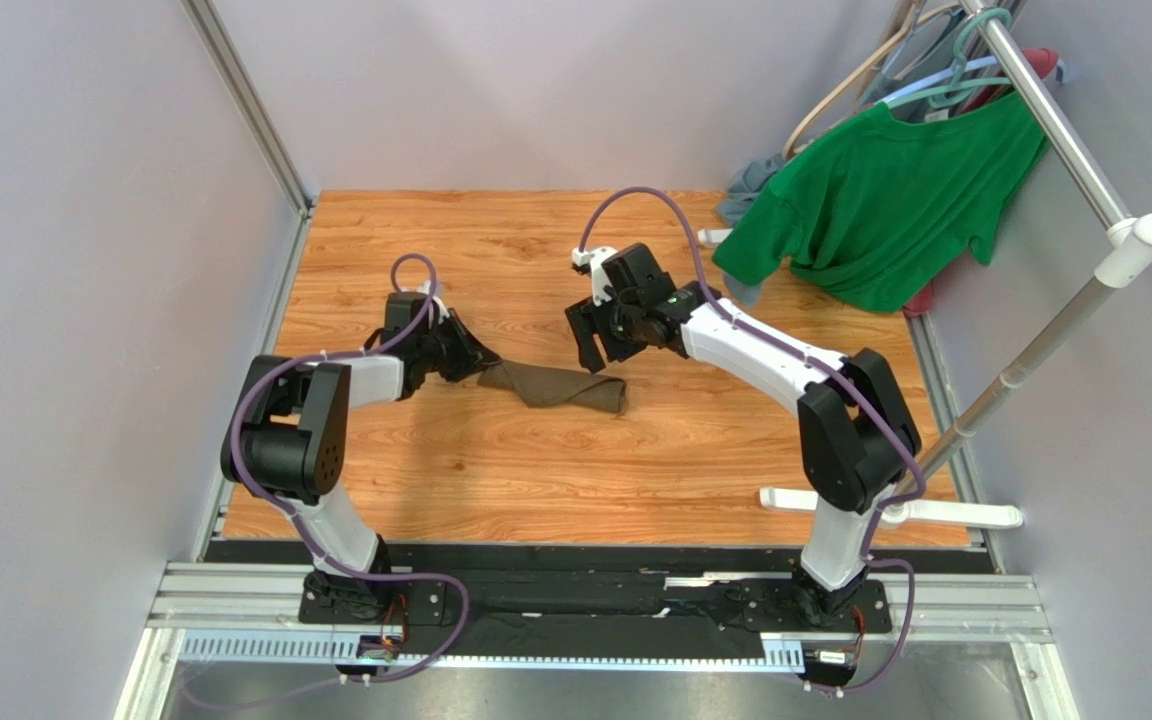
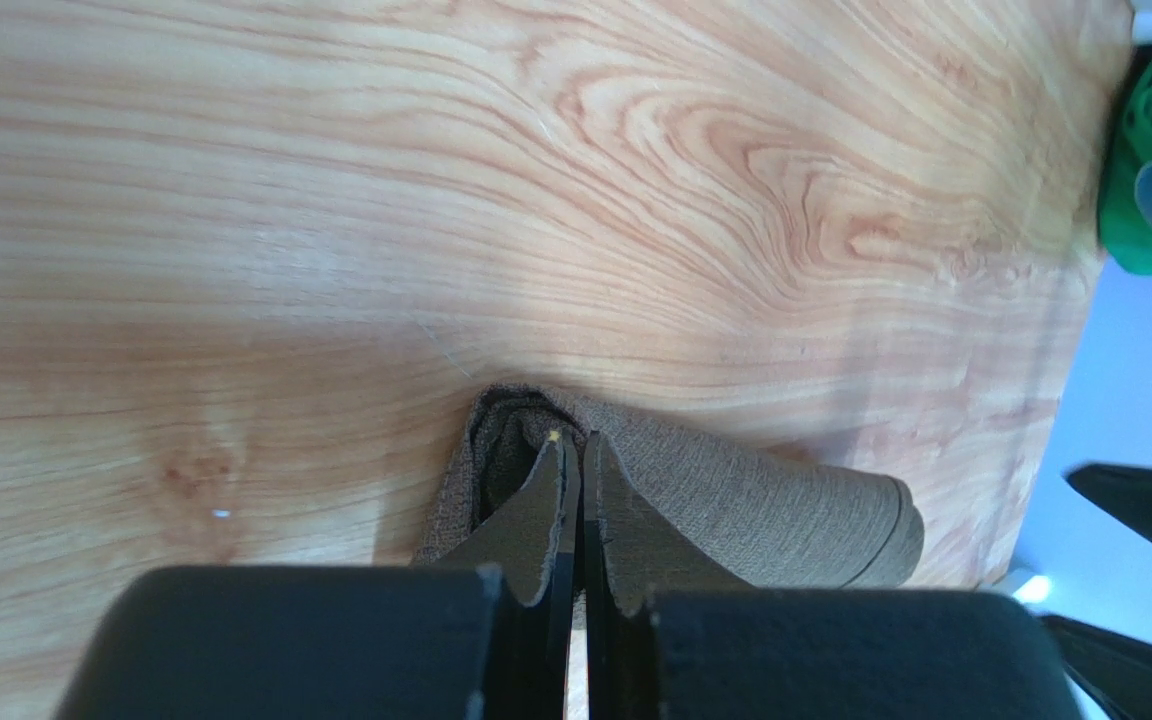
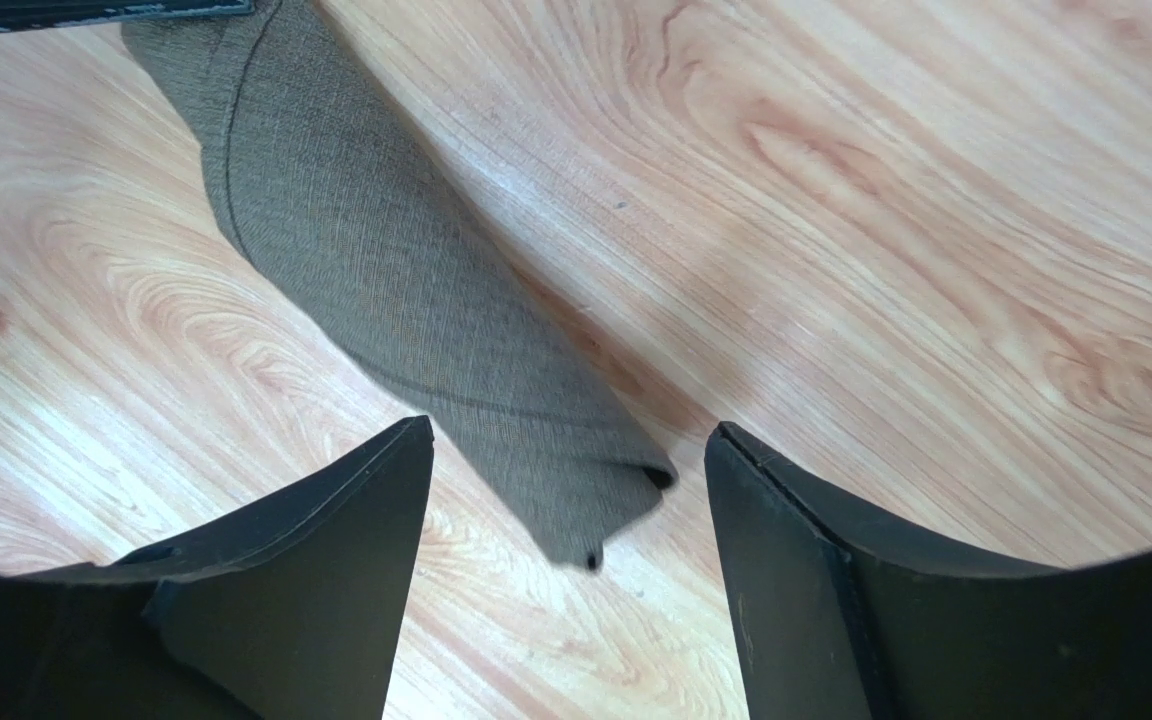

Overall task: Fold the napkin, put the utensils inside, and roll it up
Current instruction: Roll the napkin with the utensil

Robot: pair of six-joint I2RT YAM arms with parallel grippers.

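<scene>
The olive-brown napkin (image 1: 560, 389) lies rolled into a short tube in the middle of the wooden table (image 1: 567, 480). My left gripper (image 1: 465, 360) is shut at the roll's left end. In the left wrist view its tips (image 2: 570, 443) meet on a raised peak of the napkin (image 2: 748, 503) beside the roll's open spiral. My right gripper (image 1: 597, 342) hovers open just above the roll's right end. The right wrist view has the napkin (image 3: 387, 255) ending between the wide-apart fingers of that gripper (image 3: 567, 443), untouched. The utensils are hidden.
A bright green T-shirt (image 1: 883, 195) hangs from a white and metal rack rail (image 1: 1056, 120) at the back right, with a grey-blue garment (image 1: 748, 180) behind it. The rack's white foot (image 1: 883, 510) lies near the right arm's base. Grey walls close both sides.
</scene>
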